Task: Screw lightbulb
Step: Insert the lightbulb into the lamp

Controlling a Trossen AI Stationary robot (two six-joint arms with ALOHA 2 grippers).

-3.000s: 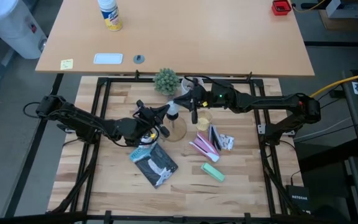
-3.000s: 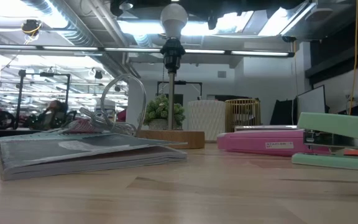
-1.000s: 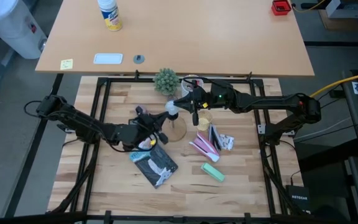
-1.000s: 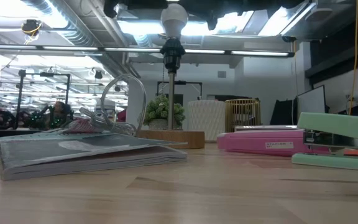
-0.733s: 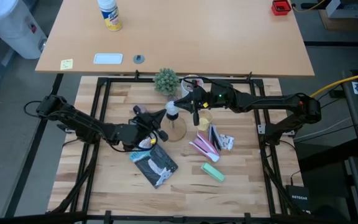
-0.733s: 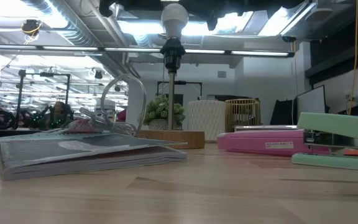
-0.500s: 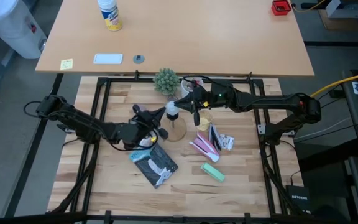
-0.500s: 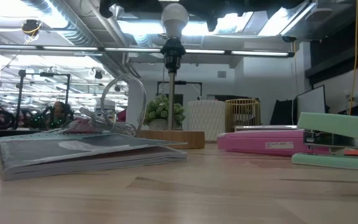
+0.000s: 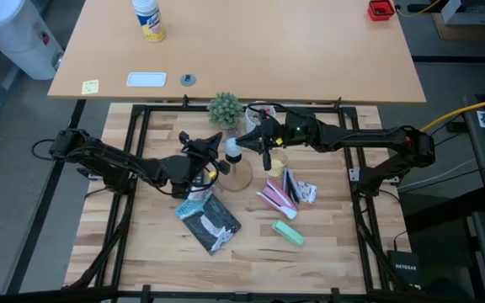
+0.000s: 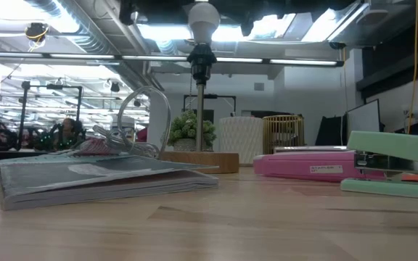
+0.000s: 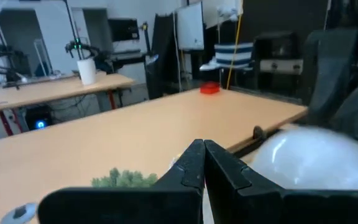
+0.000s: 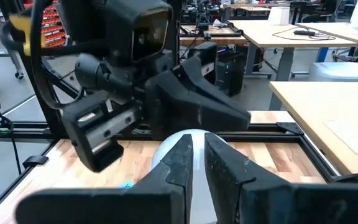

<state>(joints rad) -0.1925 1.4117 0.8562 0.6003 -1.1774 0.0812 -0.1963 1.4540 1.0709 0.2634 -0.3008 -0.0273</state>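
- Clearly, the relation that matters is between the lightbulb point(image 10: 203, 19) and the two grippers beside it: the bulb stands upright, its long axis vertical, with the round glass on top and the screw base going down into the black socket point(image 10: 201, 59) of the stand with a flat round wooden base.
- From the right wrist view, the right gripper point(image 12: 193, 155) is the nearer one; its fingers stand close together with only a narrow gap, and the white dome of the bulb shows just beyond the tips. I cannot tell if the tips touch the glass.
- From the left wrist view, the left gripper point(image 11: 203, 163) has its fingers pressed together and holds nothing; the bulb lies just beside it, to one side of the tips, not between them.
- In the high view the bulb sits between both arms, the left gripper at its left and the right gripper at its right, near the small green plant point(image 9: 225, 108).
- My judgement: the bulb seems already seated in the socket, so the next move is a turn around the vertical axis, and the left gripper is the one to do this.
- One risk I see: the two grippers are very near to each other and could collide.
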